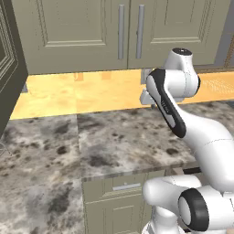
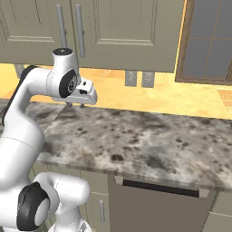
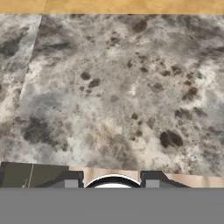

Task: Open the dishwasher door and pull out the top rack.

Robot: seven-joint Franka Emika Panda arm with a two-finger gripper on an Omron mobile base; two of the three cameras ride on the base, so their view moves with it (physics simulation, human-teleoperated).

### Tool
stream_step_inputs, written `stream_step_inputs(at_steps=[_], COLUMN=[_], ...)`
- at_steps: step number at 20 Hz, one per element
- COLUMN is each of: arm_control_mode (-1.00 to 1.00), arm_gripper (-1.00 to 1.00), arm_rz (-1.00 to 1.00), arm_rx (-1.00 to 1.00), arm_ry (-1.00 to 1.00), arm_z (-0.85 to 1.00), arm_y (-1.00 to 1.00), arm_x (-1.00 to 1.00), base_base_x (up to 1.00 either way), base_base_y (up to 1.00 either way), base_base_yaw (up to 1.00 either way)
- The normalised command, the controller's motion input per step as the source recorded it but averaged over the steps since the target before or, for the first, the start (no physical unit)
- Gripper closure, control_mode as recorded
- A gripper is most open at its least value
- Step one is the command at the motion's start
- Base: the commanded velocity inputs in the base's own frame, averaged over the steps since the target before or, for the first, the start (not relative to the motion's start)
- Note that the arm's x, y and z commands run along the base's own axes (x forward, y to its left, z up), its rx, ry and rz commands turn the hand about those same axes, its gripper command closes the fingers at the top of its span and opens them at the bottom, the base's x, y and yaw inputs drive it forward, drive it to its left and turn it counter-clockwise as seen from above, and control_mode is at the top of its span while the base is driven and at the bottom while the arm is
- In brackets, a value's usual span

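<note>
The dishwasher door [image 2: 154,209] is a grey-tan panel with a black top strip. It stands shut under the counter's front edge, at the lower right of the right base view. The top rack is hidden behind it. My gripper [image 2: 74,106] hangs pointing down, high above the marble counter [image 2: 136,136], near its front edge. That is well left of the door and above it. Its two fingertips [image 3: 70,180] stand apart with nothing between them, past the counter's front edge in the hand view.
Olive-green wall cabinets [image 2: 127,31] with bar handles hang behind the counter. A window [image 2: 208,41] is at the right, and two wall outlets [image 2: 138,78] sit on the yellow backsplash. A drawer front [image 1: 119,187] sits below the counter edge. A dark tall panel [image 1: 9,68] bounds the left.
</note>
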Motion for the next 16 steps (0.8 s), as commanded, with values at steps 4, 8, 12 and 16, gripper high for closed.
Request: stream_step_inputs(at_steps=[4,8,12,16], arm_control_mode=[1.00,1.00,1.00,1.00], arm_gripper=[-1.00,-1.00,-1.00,-1.00], arm_rz=[0.00,0.00,0.00,0.00], arm_rx=[0.00,0.00,0.00,0.00], arm_ry=[0.00,0.00,0.00,0.00], arm_z=[0.00,0.00,0.00,0.00], arm_y=[0.00,0.00,0.00,0.00], arm_x=[0.00,0.00,0.00,0.00], base_base_x=[0.00,-0.04,-0.09,0.00], base_base_y=[0.00,-0.36,-0.93,-1.00], base_base_yaw=[0.00,0.00,0.00,0.00])
